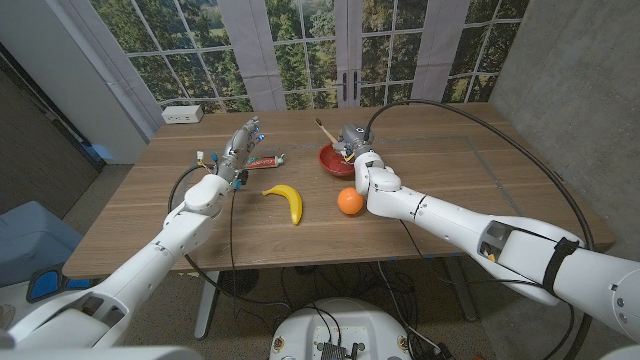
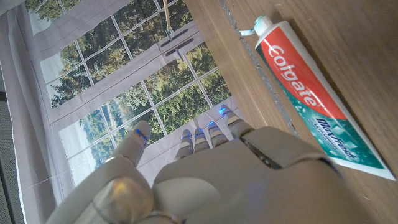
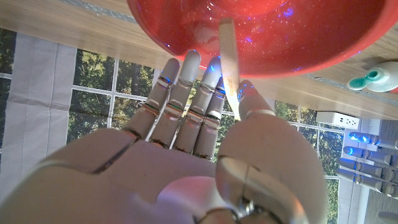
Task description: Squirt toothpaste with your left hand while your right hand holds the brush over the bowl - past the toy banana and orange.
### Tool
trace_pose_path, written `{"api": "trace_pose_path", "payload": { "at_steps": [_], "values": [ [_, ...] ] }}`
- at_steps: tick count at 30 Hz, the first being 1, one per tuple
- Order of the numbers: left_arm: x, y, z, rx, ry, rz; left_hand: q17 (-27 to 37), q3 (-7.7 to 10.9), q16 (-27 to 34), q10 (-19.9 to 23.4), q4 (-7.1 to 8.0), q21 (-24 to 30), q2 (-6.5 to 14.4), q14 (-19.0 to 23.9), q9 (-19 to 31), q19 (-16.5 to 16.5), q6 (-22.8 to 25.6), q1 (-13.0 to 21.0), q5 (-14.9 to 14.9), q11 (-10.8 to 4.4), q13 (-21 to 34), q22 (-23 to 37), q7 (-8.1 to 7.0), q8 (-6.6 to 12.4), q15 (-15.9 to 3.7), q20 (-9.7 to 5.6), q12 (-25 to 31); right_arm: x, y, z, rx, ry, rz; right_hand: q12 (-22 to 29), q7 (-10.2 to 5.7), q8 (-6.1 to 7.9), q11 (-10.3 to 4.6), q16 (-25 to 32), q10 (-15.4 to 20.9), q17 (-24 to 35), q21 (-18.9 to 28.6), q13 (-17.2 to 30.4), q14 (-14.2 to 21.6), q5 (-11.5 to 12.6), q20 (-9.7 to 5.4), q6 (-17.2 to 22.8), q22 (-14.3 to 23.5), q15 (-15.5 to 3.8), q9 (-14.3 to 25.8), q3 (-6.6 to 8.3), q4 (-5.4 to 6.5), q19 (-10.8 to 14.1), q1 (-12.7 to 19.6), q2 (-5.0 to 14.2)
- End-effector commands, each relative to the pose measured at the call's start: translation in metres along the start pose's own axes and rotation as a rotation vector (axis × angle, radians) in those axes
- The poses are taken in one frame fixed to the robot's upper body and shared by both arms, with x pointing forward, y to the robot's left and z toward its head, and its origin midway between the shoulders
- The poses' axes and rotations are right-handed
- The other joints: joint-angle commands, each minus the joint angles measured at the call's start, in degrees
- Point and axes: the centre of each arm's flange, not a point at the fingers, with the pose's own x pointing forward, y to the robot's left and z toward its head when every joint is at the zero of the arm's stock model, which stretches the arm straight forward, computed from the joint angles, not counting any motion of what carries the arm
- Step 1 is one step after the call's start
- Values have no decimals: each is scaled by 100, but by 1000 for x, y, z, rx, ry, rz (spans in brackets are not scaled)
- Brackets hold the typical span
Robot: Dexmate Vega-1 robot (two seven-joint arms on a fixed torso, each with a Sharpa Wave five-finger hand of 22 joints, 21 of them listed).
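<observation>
Two hands, one gap: the spread, empty left hand point(image 1: 240, 147) hovers just beside the red-and-teal toothpaste tube point(image 1: 262, 160), which lies lengthwise toward the red bowl point(image 1: 331, 160) on the wooden tabletop point(image 1: 150, 215); the right hand point(image 1: 351, 147) pinches the wooden brush point(image 1: 326, 130).

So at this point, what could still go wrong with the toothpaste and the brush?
1. The left hand is open beside the toothpaste tube, which lies flat on the table; a grab could push it away.
2. The right hand seems to pinch only the thin toothbrush handle at the red bowl, so it may twist or slip.
</observation>
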Motion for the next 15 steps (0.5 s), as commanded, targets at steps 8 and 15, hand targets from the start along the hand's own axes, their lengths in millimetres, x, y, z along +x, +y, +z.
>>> {"api": "trace_pose_path", "payload": {
  "at_steps": [8, 15],
  "values": [
    [-5, 14, 17, 207, 51, 16, 15, 37, 11, 118, -234, -1, 195, 44, 20, 62, 109, 203, -60, -23, 27, 13, -36, 45, -13, -42, 60, -9, -12, 2, 5, -29, -25, 107, -92, 78, -202, -68, 19, 135, 117, 221, 30, 54, -381, 94, 22, -690, 106, 66, 90, -47, 311, 237],
    [-6, 20, 22, 310, 88, 14, 20, 59, 11, 223, -570, -18, 49, 113, 25, 99, 240, 402, -136, -54, 32, 9, -26, 87, -53, -57, 66, -15, -17, 7, 10, -47, -41, 155, -94, 102, -208, -98, 4, 197, 159, 324, 24, 62, -389, 101, 18, -696, 138, 69, 93, -74, 313, 231]
  ]
}}
